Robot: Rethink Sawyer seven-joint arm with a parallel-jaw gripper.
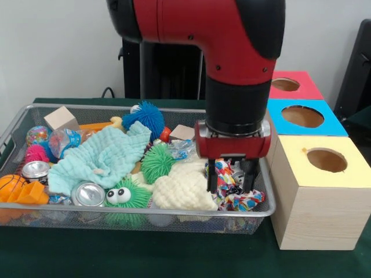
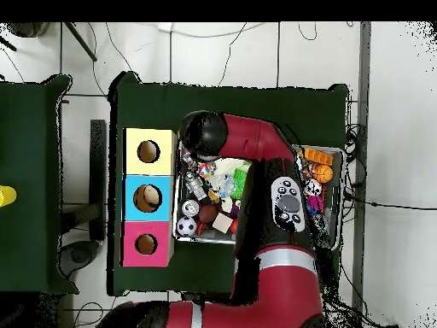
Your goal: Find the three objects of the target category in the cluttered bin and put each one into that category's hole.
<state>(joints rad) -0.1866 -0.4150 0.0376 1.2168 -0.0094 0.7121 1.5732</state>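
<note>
From my seat, starting at the left of the front view, the bin [image 1: 17, 119] sits on the green surface [image 1: 174, 255], packed tight: an orange ball [image 1: 10, 184], a tin can [image 1: 35, 169], a wooden cube [image 1: 60, 119], then a pale blue cloth [image 1: 104, 153] draped over the middle, a green googly-eyed fuzzy toy [image 1: 124, 197] and a cream knitted cloth [image 1: 184, 186]. Further right the end effector [image 1: 230, 182] hangs low over the bin's right end, its fingers [image 1: 212, 179] spread apart and holding nothing, straddling a multicoloured rag [image 1: 235, 197]. Right of the bin stand three boxes with holes: a yellow-topped box [image 1: 319, 197], a blue box [image 1: 301, 119] and a red box [image 1: 290, 86].

My worry is the clutter. I judge that closing here could snag the cream cloth along with the rag, or drag a loose fold over the rim. The fingers could also catch in the wire mesh if I go too deep.
</note>
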